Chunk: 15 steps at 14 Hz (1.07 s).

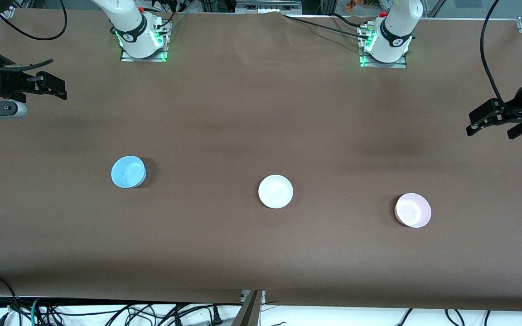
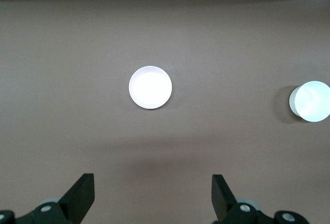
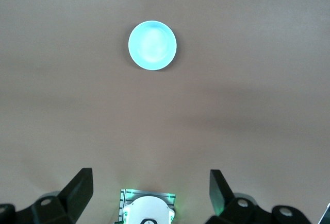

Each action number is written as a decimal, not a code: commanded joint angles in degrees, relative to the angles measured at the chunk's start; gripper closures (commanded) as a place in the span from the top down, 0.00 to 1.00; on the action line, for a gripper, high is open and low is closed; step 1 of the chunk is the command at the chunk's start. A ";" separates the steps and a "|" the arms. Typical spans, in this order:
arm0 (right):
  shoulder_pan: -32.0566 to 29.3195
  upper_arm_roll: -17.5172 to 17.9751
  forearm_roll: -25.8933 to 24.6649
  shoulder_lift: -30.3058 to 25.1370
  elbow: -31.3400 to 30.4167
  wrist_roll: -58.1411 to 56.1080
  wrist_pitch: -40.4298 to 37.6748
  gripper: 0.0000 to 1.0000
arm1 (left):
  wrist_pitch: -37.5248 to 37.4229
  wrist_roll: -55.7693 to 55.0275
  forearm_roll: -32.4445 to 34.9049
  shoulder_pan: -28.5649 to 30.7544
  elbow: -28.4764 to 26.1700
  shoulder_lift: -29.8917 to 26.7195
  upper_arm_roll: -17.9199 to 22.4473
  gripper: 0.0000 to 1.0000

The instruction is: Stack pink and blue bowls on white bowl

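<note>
No stacking has begun: all three bowls sit apart on the tabletop [image 1: 261,104], so the step in hand appears to be the first approach.

The left claw [image 1: 487,118] hangs high over the left arm's end of the tabletop, fingers spread wide and holding nothing. The pink bowl [image 1: 413,210] sits on the tabletop below it, toward the middle, well clear of its fingers. The right claw [image 1: 50,84] hangs over the right arm's end, likewise wide and empty. The blue bowl [image 1: 128,171] lies below it, toward the middle, also well apart from it. The white bowl [image 1: 275,191] stands between the two coloured bowls, well away from either claw.

In my judgement, the next move calls for one claw to descend over its nearby bowl, close on the rim and carry it to the white bowl. Arms should take turns there to avoid a clash.

The surface is a plain brown covering, flat and uncluttered. Both arm bases show green lights. Cables [image 1: 107,312] trail along the edge nearest the front camera.
</note>
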 commanded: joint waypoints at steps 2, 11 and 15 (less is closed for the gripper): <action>-0.10 0.36 -0.70 0.40 1.10 -0.64 -0.22 1.00 | -2.01 0.29 1.10 -0.36 2.24 1.31 0.08 1.00; -0.19 0.36 -0.70 0.40 1.10 -0.64 -0.13 1.00 | 1.76 0.20 2.69 1.23 0.66 8.42 0.34 1.00; -0.10 0.45 -0.70 0.57 1.18 -0.91 0.31 1.00 | 8.26 0.91 2.60 4.21 0.31 14.48 0.34 1.00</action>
